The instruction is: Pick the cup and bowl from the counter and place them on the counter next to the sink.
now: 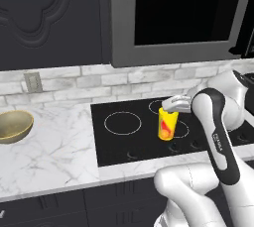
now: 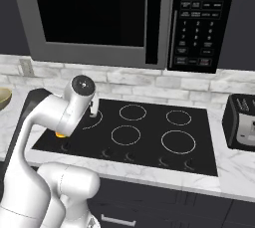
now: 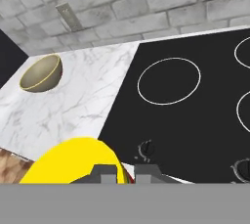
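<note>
- The small yellow tumbler with red-orange swirls (image 1: pixel 167 124) is pinched at its rim by the hand (image 1: pixel 174 105), above the black glass cooktop (image 1: pixel 149 141).
- The round tan-gold bowl (image 1: pixel 13 126) is seen resting on the white marble worktop (image 1: pixel 54 156).

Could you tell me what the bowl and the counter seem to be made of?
The bowl looks like glazed ceramic or brushed metal: smooth tan-gold outside, paler olive inside, soft sheen; the render leaves it open. The counter looks like polished white marble, with grey veins running through it.
</note>
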Motion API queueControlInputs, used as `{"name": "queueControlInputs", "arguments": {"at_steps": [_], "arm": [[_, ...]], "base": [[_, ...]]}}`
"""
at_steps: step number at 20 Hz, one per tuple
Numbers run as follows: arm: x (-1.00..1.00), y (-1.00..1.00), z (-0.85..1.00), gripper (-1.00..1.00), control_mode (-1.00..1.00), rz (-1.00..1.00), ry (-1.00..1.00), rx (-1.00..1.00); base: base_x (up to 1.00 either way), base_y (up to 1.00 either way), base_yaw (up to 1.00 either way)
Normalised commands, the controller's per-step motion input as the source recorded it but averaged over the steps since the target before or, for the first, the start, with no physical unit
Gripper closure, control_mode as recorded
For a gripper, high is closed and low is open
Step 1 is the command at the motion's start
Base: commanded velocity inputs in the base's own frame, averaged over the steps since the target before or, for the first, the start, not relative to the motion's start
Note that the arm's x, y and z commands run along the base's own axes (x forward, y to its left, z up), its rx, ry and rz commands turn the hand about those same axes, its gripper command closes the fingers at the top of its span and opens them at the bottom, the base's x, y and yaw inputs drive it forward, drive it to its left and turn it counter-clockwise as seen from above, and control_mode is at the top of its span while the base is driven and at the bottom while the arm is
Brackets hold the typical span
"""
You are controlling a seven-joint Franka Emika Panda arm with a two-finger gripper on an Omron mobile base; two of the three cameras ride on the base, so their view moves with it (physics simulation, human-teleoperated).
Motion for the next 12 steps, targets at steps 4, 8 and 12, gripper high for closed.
{"name": "queueControlInputs", "arguments": {"at_steps": [4,8,12], "arm": [[0.0,0.0,0.0,1.0,1.0,0.0,0.0,0.0],[0.0,0.0,0.0,1.0,1.0,0.0,0.0,0.0],[0.0,0.0,0.0,1.0,1.0,0.0,0.0,0.0]], "base": [[-0.6,0.0,0.0],[-0.99,0.0,0.0],[-0.92,0.0,0.0]]}}
